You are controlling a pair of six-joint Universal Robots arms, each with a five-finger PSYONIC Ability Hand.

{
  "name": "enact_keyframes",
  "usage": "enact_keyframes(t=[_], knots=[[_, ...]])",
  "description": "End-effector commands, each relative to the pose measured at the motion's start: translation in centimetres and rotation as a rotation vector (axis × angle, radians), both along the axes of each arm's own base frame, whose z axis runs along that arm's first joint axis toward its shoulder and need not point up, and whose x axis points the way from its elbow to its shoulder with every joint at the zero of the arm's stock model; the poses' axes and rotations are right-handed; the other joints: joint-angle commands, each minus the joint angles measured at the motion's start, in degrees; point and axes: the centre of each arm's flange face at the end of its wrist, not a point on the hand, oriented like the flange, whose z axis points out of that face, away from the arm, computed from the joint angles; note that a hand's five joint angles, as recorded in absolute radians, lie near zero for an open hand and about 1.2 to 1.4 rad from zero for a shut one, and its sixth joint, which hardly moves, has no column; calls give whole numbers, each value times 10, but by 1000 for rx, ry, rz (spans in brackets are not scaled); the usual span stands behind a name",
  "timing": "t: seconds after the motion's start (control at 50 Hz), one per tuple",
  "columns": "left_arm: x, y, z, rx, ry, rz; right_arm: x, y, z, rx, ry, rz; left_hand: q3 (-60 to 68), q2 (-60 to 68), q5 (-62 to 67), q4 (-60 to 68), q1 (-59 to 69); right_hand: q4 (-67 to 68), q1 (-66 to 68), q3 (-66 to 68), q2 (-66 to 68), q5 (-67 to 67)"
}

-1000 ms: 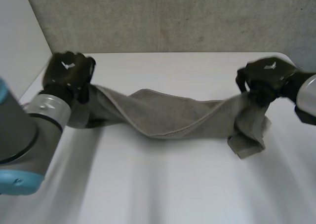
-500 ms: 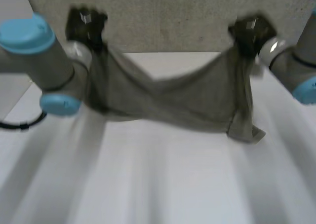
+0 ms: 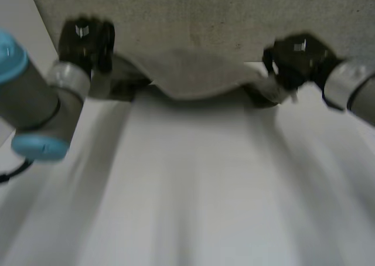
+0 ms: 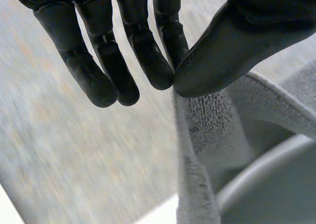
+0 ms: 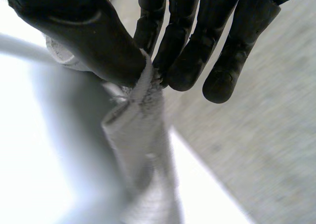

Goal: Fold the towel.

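Your left hand (image 3: pixel 87 36) and right hand (image 3: pixel 296 58) each pinch one end of the towel (image 3: pixel 193 72), stretching it wide for folding.

Right hand (image 5: pixel 148 17) thumb, fingers (image 5: pixel 185 61) pinch towel (image 5: pixel 140 130) edge.

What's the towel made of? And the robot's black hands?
The towel looks like soft grey terry cloth: tiny fuzzy loops and a thick hem show. The left hand and right hand pinching it look like smooth matte black plastic or rubber; I can't tell which.
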Motion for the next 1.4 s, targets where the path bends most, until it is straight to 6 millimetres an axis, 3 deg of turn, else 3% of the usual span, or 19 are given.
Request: enact_keyframes(t=[0.02, 0.16, 0.48, 0.52, 0.58, 0.98, 1.14, 1.18, 1.2, 1.22, 1.24, 1.34, 1.38, 1.4], knots=[[19, 45, -63, 107, -55, -68, -24, 36, -71, 201, 76, 41, -86, -68, -150, -71, -28, 28, 33, 36, 38, 28], [27, 71, -89, 147, -76, -83, -38, 51, -91, 236, 75, -1, -86, -68, -150, -71, -28, 28, 33, 36, 38, 28], [31, 58, -105, 157, -123, -56, -41, 53, -131, 249, 79, -28, -86, -68, -150, -71, -28, 28, 33, 36, 38, 28], [31, 58, -107, 163, -125, -56, -43, 52, -134, 252, 94, -51, -86, -68, -150, -71, -28, -165, -161, -158, -155, -165], [31, 57, -109, 169, -126, -55, -45, 51, -135, 256, 104, -70, -86, -68, -150, -71, -28, -260, -256, -253, -250, -260], [31, 57, -111, 175, -129, -54, -47, 51, -141, 286, 119, -103, -86, -68, -150, -71, -28, -407, -403, -399, -397, -407], [32, 56, -115, 184, -134, -53, -50, 50, -152, 316, 137, -127, -86, -68, -150, -71, -28, -380, -376, -372, -370, -380], [32, 56, -115, 184, -134, -53, -51, 48, -154, 319, 145, -144, -86, -68, -150, -71, -28, -225, -220, -217, -215, -224], [32, 56, -115, 184, -134, -53, -51, 48, -154, 319, 145, -144, -86, -68, -150, -71, -28, -223, -219, -216, -213, -223], [32, 56, -116, 186, -134, -53, -52, 45, -154, 316, 144, -152, -86, -68, -150, -71, -28, -44, -39, -36, -34, -43], [32, 56, -116, 186, -134, -53, -55, 43, -154, 314, 133, -168, -86, -68, -150, -71, -28, 28, 32, 35, 38, 28], [31, 56, -118, 192, -136, -53, -57, 36, -146, 248, 106, -197, -86, -68, -150, -71, -28, 28, 33, 36, 38, 28], [31, 56, -121, 200, -140, -53, -60, 31, -140, 204, 92, -223, -114, -97, -178, -100, -56, 28, 33, 36, 38, 28], [32, 56, -123, 204, -147, -52, -65, 26, -133, 167, 80, -257, -187, -170, -252, -173, -129, 28, 33, 36, 38, 28]])
